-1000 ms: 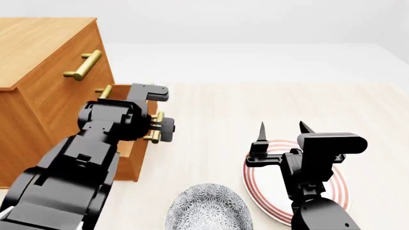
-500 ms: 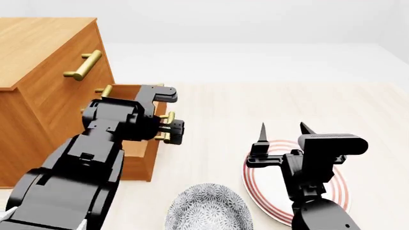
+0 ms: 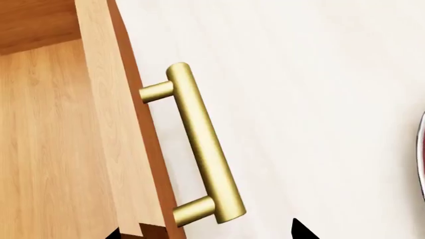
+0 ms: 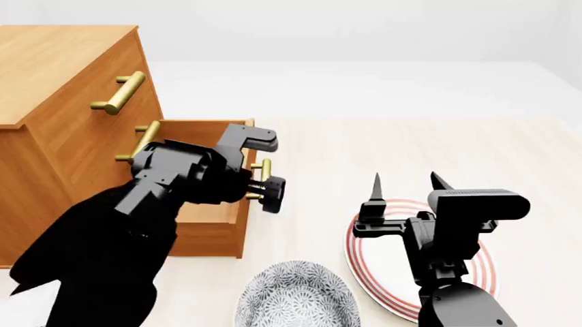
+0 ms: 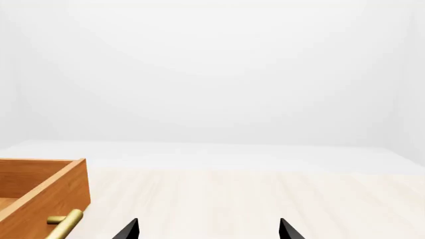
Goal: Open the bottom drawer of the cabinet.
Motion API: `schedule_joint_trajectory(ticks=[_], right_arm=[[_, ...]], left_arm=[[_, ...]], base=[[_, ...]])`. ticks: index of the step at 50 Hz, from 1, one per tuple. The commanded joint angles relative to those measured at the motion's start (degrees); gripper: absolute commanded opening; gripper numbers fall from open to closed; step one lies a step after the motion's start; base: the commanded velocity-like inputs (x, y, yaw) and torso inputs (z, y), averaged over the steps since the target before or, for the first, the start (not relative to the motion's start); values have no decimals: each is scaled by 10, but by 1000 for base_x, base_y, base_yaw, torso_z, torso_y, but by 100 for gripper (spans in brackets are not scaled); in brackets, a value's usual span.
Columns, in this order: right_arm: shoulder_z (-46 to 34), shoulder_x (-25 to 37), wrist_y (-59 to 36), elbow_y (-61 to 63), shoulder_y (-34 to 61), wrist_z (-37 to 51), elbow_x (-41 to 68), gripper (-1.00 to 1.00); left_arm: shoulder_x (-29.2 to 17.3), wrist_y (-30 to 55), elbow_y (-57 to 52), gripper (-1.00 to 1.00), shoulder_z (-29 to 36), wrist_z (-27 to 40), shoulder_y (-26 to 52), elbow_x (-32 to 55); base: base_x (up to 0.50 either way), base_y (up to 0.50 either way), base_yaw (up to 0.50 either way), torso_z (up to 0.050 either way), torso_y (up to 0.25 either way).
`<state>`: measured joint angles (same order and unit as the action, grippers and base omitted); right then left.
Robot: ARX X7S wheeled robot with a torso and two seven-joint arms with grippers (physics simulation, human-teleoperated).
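Note:
The orange-brown cabinet [image 4: 64, 68] stands at the left. Its bottom drawer [image 4: 211, 238] is pulled partly out, and the plain wood inside shows. The two upper drawers are closed. My left gripper [image 4: 264, 182] is at the bottom drawer's brass handle [image 3: 202, 144]. In the left wrist view its fingertips [image 3: 299, 231] stand wide apart, one on each side of the drawer front [image 3: 119, 139] and the handle. The gripper [image 3: 206, 233] looks open, not clamped on the bar. My right gripper [image 4: 405, 184] is open and empty above the plate. The drawer's corner also shows in the right wrist view [image 5: 40, 194].
A white plate with red rings [image 4: 473, 266] lies under my right arm. A grey patterned bowl [image 4: 296, 300] sits at the near edge, between the arms. The light wood surface [image 4: 409, 143] stretches to the right of the cabinet.
The bottom drawer has slid further out of the cabinet, towards the right. My left gripper has moved with its handle. The right arm has stayed put.

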<state>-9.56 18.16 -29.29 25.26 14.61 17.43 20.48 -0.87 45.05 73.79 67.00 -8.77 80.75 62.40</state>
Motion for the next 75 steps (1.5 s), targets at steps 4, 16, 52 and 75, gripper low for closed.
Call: schedule_joint_trajectory(ticks=[4,16,52,75], right_arm=[[-1,3,3,1,-2,2,2,100],[-3,3,4,-4,0,4,3,100],[-43,29,86,145,11,46,-99,100],[-38,34,-20,242,152,35,-64,100]], left_arm=[[9,-43,-16,100,170,-11,5,263],[-214,-311,-461,100,106,310,8,272],[-462,-556,-969,100,134,681,-203,-163],[-460,-478,-1029,100,101,721,-112,-183]], base=[[0,0,0,-3,0],[0,0,0,0,0],[0,0,0,0,0],[0,0,0,0,0]])
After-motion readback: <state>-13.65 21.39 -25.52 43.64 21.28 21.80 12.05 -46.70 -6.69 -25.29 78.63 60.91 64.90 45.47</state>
